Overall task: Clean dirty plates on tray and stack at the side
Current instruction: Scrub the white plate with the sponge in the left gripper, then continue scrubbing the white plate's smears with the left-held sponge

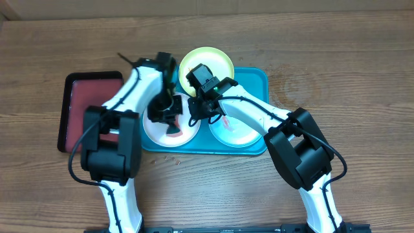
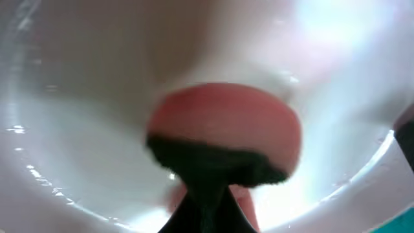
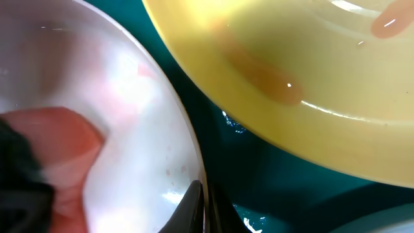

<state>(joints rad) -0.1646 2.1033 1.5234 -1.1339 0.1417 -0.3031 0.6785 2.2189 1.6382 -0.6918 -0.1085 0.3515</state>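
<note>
The turquoise tray (image 1: pixel 259 81) holds three plates: white (image 1: pixel 154 131) at the left, yellow-green (image 1: pixel 217 61) at the back, pale mint (image 1: pixel 240 133) at the right with a red smear. My left gripper (image 1: pixel 169 115) is shut on a red sponge with a dark scrub layer (image 2: pixel 226 123) and presses it down inside the white plate (image 2: pixel 77 97). My right gripper (image 3: pixel 202 202) is shut on the right rim of the white plate (image 3: pixel 136 97). In the right wrist view the yellow-green plate (image 3: pixel 310 52), smeared orange, overhangs the tray floor (image 3: pixel 278 175).
A smaller dark red tray with a black rim (image 1: pixel 87 103) lies left of the turquoise tray, under my left arm. A few small crumbs (image 1: pixel 169 157) lie on the wooden table in front of the tray.
</note>
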